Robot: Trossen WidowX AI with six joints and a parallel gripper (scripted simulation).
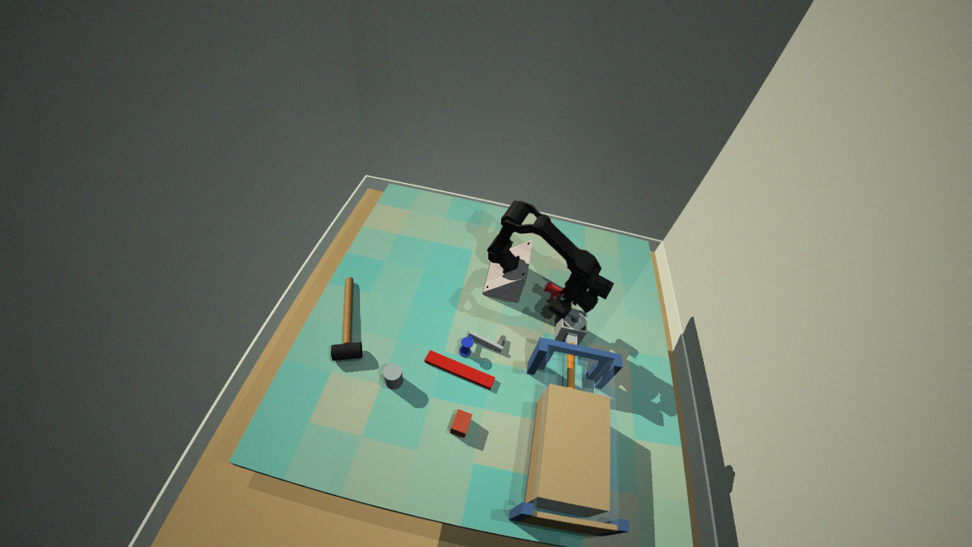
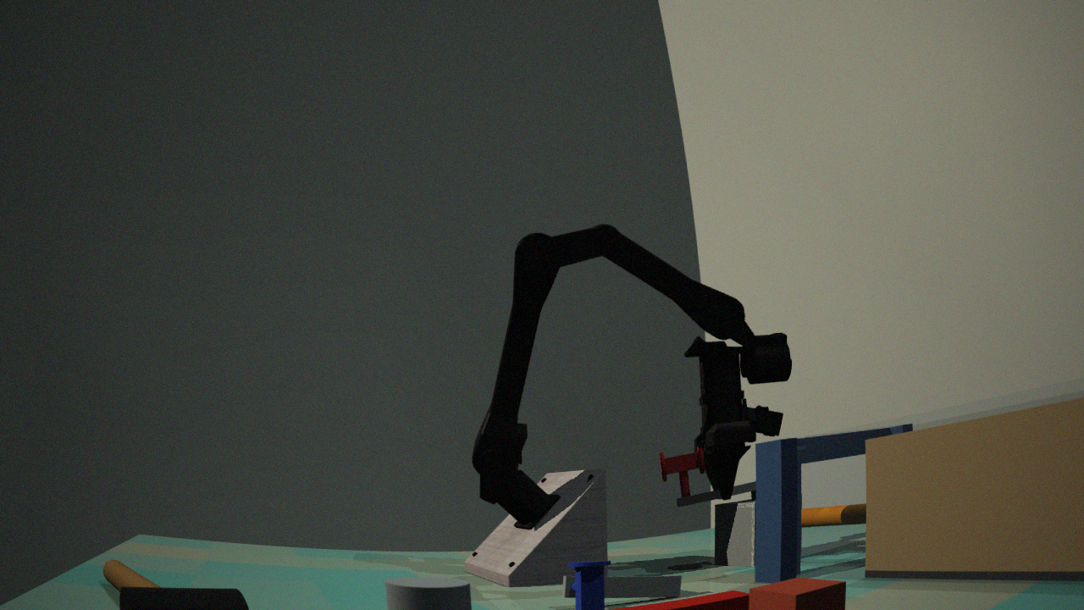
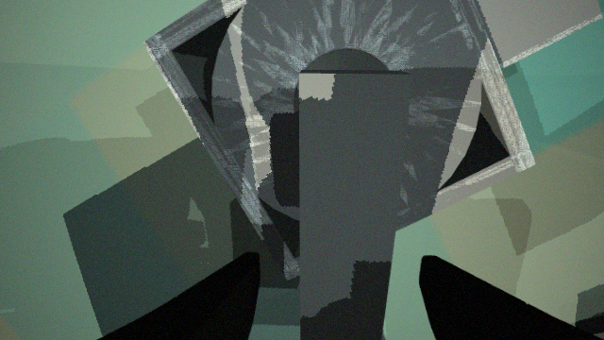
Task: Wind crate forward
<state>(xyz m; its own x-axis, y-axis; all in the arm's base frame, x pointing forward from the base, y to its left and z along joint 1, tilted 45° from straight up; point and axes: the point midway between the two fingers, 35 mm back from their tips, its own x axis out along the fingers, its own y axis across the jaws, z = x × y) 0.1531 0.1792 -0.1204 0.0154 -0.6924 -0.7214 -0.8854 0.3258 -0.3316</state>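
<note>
The red-gripped winch handle (image 1: 553, 290) (image 2: 684, 462) (image 3: 349, 165) stands on top of the winch (image 1: 571, 331) (image 2: 743, 535) (image 3: 507, 113), its grey arm over the round top. Its key is hidden. My gripper (image 1: 560, 308) (image 2: 726, 496) (image 3: 340, 267) points down over that arm. Its fingers stand part-way open, one on each side of the arm with gaps to both; the red grip is beside them, out of the wrist view. The crate (image 1: 574, 449) (image 2: 970, 501) sits flat behind the blue steel frame (image 1: 584, 351) (image 2: 778, 508), with a gap between. The orange strap (image 1: 570, 371) (image 2: 826, 516) runs from the winch to the crate.
A blue-knobbed crank (image 1: 466, 345) (image 2: 588, 584) lies left of the winch. Further off are a red bar (image 1: 459, 370), a red block (image 1: 461, 422), a grey cylinder (image 1: 392, 374) and a mallet (image 1: 348, 312). The arm's wedge base (image 1: 504, 289) (image 2: 576, 530) stands behind.
</note>
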